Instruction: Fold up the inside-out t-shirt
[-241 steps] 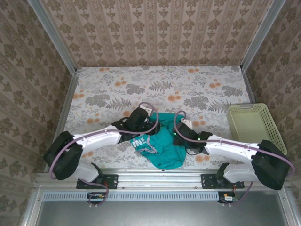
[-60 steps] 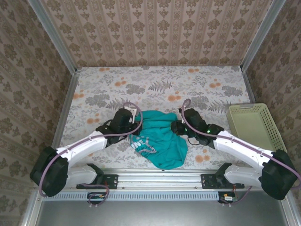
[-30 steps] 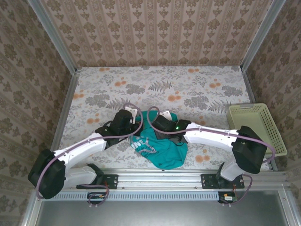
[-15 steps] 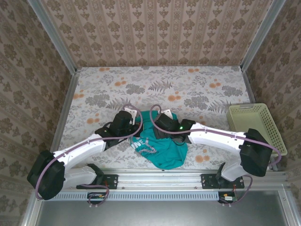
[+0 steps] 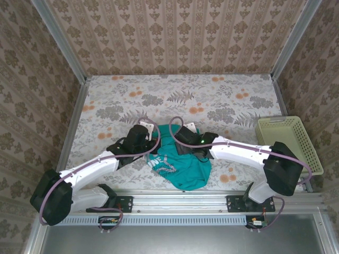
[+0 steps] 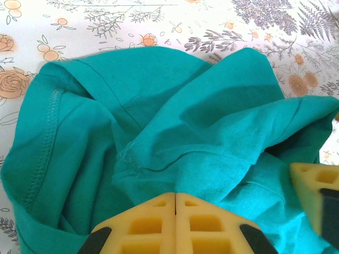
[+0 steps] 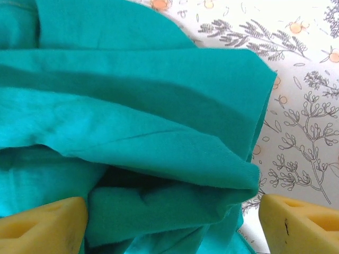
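1. Left arm [image 5: 95, 165], white with black joints and a lilac cable: it reaches from the near-left corner of the floral-patterned table [image 5: 222, 92] diagonally toward the middle, low and stretched out.
2. Left gripper [image 6: 175, 197], with two yellow latticed fingers: the pads are pressed flat together and meet along one straight seam.
3. Right arm [image 5: 238, 151], of the same build: its black elbow housing sits by the near-right corner, and the forearm runs leftward to the table's middle. The two wrists are near each other.
4. Right gripper [image 7: 169, 227]: the yellow fingers [image 7: 42, 222] stand far apart, so the jaws are wide.
5. In the left wrist view, one right-hand finger [image 6: 312, 182] lies just beside the closed pair.
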### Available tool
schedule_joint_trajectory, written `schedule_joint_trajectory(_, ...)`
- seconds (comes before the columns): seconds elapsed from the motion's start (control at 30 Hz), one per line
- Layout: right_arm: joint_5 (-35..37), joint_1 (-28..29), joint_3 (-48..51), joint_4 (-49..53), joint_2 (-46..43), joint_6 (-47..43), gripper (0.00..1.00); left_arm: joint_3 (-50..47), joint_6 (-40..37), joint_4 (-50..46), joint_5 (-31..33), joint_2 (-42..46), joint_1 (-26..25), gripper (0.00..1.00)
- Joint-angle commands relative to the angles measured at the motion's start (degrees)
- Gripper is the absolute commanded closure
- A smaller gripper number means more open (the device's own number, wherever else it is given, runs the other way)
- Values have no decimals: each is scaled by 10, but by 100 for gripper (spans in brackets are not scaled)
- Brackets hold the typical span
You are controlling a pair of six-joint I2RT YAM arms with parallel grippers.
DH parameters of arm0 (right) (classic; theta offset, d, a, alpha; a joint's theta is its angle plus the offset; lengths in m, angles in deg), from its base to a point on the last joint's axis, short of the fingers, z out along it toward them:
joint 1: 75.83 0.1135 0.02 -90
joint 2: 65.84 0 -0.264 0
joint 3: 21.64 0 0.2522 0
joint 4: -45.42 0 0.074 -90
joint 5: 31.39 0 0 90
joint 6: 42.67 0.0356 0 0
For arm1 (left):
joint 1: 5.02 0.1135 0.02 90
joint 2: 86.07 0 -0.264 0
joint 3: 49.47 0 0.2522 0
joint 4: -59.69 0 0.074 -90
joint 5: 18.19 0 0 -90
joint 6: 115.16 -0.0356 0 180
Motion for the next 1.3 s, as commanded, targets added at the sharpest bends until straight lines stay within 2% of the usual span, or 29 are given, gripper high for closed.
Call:
schedule_joint_trajectory(0.0, 21, 10, -10, 16, 10, -11, 14, -5, 3, 2, 2, 10, -3, 100)
schedule_joint_trajectory(0.37, 29, 31, -39, 50, 39, -4, 14, -3, 5, 6, 0, 1, -3, 100)
schedule_joint_trajectory(0.63, 101, 25, -55, 111, 67, 32, 14, -4, 2, -3, 6, 10, -3, 100)
schedule_joint_trajectory(0.93, 178, 22, -22, 130, -14, 38, 42, 9, 4, -18, 23, -12, -3, 100)
schedule_joint_trajectory(1.13, 177, 11, 7, 118, -48, 28, 62, 15, 5, -13, 15, -21, -3, 100)
schedule_joint_trajectory(1.2, 145, 10, 19, 88, -64, 6, 63, 14, 5, -11, 12, -20, -3, 100)
schedule_joint_trajectory(1.27, 113, 12, 27, 64, -74, -6, 59, 14, 5, -11, 11, -21, -3, 100)
